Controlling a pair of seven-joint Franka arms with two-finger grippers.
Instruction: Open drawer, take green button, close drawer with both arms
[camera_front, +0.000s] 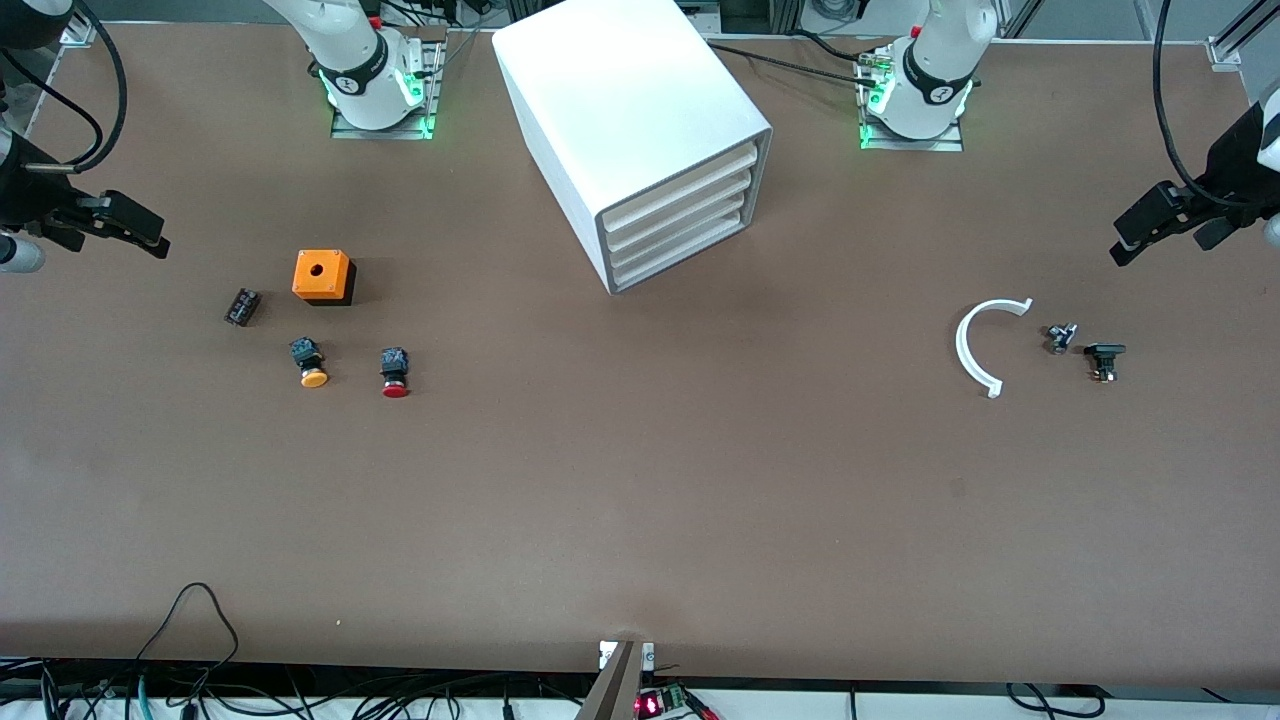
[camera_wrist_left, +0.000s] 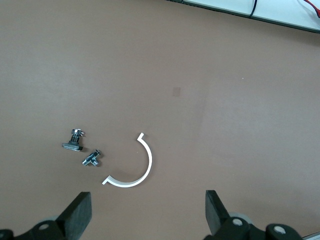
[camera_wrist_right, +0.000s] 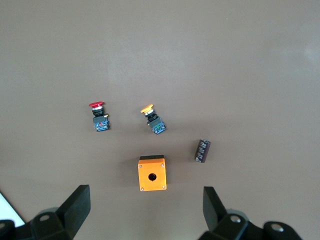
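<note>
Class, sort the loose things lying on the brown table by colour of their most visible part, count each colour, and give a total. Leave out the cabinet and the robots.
Orange: 2, the orange box and the orange-capped button
Red: 1, the red-capped button
White: 1, the white curved piece
Black or dark metal: 3, the black block, the small metal part and the black-topped part
Total: 7

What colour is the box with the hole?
Orange box on a black base, clearest in the right wrist view.

left gripper (camera_wrist_left: 145, 217) and right gripper (camera_wrist_right: 145, 215) agape, aloft
</note>
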